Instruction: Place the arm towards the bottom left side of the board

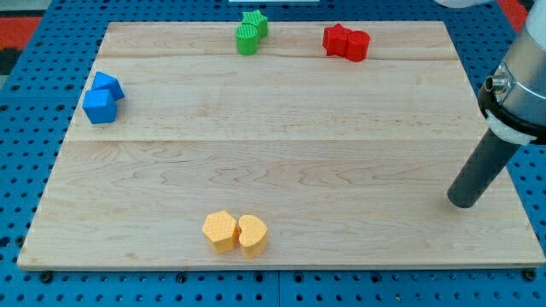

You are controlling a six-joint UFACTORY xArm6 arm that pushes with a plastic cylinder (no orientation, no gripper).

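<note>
Tip point(466, 203) seemingly touching board point(341, 170) at right edge, blocks well apart

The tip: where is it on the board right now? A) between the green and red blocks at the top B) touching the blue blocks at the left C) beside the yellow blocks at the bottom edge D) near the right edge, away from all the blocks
D: my tip rests near the board's right edge, touching no block; the yellow pair lies far to its left.

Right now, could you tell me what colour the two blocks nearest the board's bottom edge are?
Yellow: the pair of yellow blocks, clearest in the camera view.
</note>
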